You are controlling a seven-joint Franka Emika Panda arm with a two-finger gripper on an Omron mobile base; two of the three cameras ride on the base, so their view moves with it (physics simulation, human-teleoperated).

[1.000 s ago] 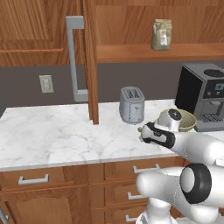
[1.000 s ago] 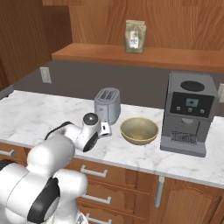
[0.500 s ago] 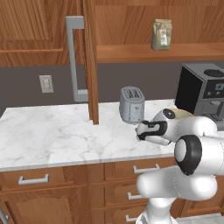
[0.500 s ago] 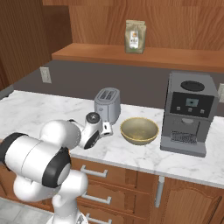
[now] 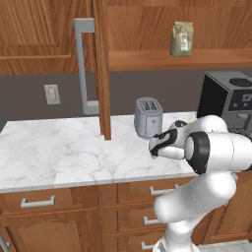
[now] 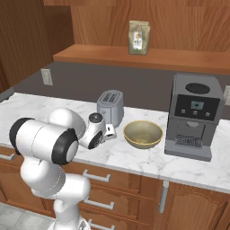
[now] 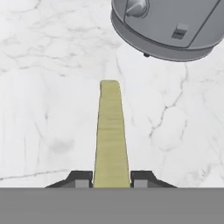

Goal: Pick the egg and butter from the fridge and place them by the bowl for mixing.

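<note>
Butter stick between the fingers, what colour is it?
Pale yellow-olive; the butter shows best in the hand view.

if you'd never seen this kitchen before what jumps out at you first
First, the big white arm over the marble counter, its gripper shut on a pale yellow-olive butter stick pointing toward the silver toaster. Right of the toaster sit a tan bowl and a dark coffee machine. A brown bag stands on the wooden shelf above.

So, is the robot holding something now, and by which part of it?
Yes, the butter. The jaws are shut on one end of the stick, one on each long side, and the rest points forward over the marble counter, toward the toaster.
</note>
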